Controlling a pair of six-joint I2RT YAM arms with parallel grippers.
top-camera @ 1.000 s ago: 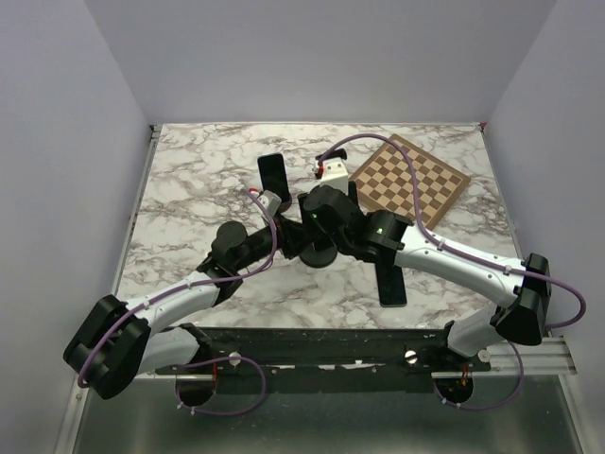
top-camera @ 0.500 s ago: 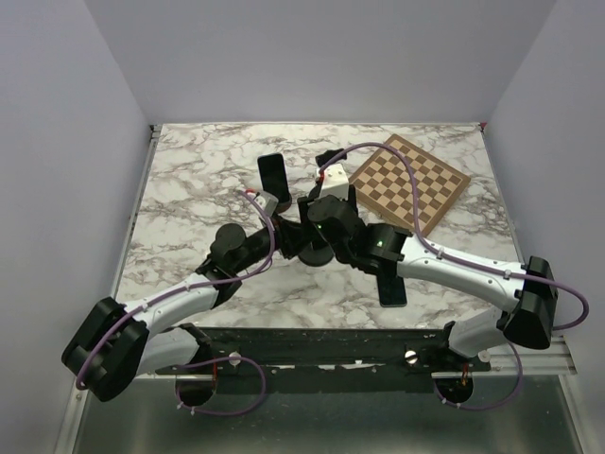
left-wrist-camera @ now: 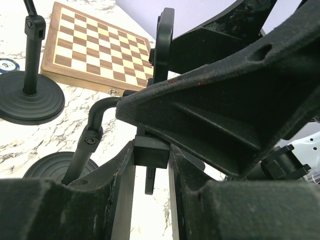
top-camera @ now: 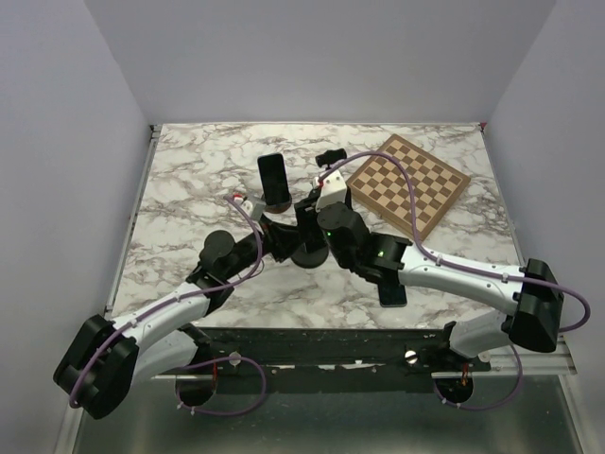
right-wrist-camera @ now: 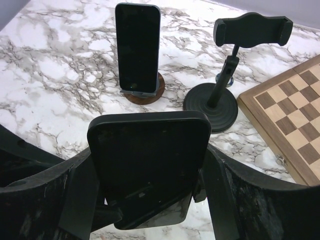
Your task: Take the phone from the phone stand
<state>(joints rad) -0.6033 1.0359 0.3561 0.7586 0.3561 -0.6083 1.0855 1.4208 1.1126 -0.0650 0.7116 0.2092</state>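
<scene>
A black phone (right-wrist-camera: pixel 150 160) stands upright in the clamp of a black stand with a round base (top-camera: pixel 310 255) at mid-table. My right gripper (right-wrist-camera: pixel 150 172) is shut on the phone's two sides; in the top view it (top-camera: pixel 314 222) sits right above the stand. In the left wrist view the phone (left-wrist-camera: pixel 165 45) shows edge-on. My left gripper (left-wrist-camera: pixel 151 150) is shut on a small black block of the stand's holder, above the bent stand arm (left-wrist-camera: pixel 92 135). In the top view the left gripper (top-camera: pixel 282 236) meets the stand from the left.
A second phone (right-wrist-camera: pixel 137 47) leans on a round brown stand behind. An empty black clamp stand (right-wrist-camera: pixel 252 30) stands to its right. A chessboard (top-camera: pixel 408 184) lies at the back right. Another phone (top-camera: pixel 392 288) lies flat under the right arm.
The left arm's wrist has shifted only slightly to the left and back. The right arm has turned its gripper a little. Both grippers stay at the centre stand.
</scene>
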